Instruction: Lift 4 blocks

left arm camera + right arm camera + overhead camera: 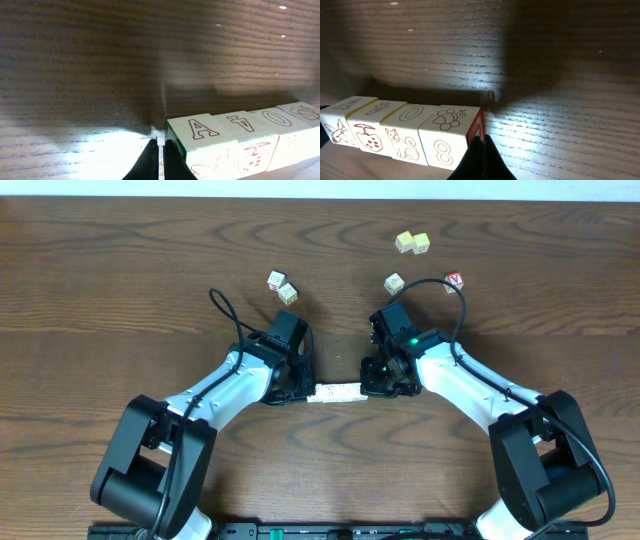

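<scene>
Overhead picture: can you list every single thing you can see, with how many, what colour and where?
row blocks: four, pale with red-outlined letters and drawings, end to end in the middle of the table between the two grippers
loose pale cubes: two, whitish, close together behind the left arm
lone pale cube: one, whitish, behind the right arm
red-lettered cube: one, white and red, right of the lone pale cube
yellow cubes: two, yellowish, side by side at the back, just right of centre
table: one, dark brown wood
arms: two, white and black, reaching in from the near edge
left gripper: one, black, shut, at the row's left end
right gripper: one, black, shut, at the row's right end
</scene>
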Controlling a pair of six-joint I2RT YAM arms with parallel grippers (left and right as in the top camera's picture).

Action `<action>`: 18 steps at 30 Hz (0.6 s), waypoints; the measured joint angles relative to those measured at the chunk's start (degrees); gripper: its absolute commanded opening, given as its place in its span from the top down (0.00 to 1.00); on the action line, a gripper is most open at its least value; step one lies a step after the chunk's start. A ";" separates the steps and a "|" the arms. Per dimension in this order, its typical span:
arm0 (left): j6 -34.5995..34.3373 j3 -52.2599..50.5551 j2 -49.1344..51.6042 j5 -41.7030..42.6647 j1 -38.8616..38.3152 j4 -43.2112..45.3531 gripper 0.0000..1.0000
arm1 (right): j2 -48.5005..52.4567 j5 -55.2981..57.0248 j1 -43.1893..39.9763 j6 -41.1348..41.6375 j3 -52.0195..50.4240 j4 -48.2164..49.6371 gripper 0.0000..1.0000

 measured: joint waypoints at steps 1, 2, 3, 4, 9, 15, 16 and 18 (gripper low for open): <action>0.04 0.00 0.00 0.09 0.02 0.11 0.93 | 0.00 -0.02 0.00 0.00 -0.02 0.15 0.99; 0.26 0.00 0.02 0.20 0.02 0.13 0.93 | 0.00 -0.02 0.00 0.00 -0.07 0.28 0.99; 0.55 0.00 0.02 0.39 0.02 0.13 0.93 | 0.00 -0.02 0.00 0.00 -0.09 0.28 0.99; 0.92 0.00 0.02 0.72 0.07 0.13 0.93 | 0.00 0.00 0.00 0.00 -0.13 0.28 0.99; 1.44 -0.04 0.11 1.84 0.35 0.09 0.93 | 0.00 -0.02 -0.09 0.00 -0.20 0.28 0.99; 1.53 -0.07 0.11 2.62 0.46 -0.15 0.93 | 0.00 -0.13 -0.15 0.00 -0.24 0.22 0.99; 1.53 -0.07 0.11 2.73 0.46 -0.35 0.93 | 0.00 -0.15 -0.15 0.00 -0.24 0.24 0.99; 1.53 -0.07 0.11 2.84 0.46 -0.48 0.93 | -0.07 -0.26 -0.15 0.00 -0.26 0.13 0.99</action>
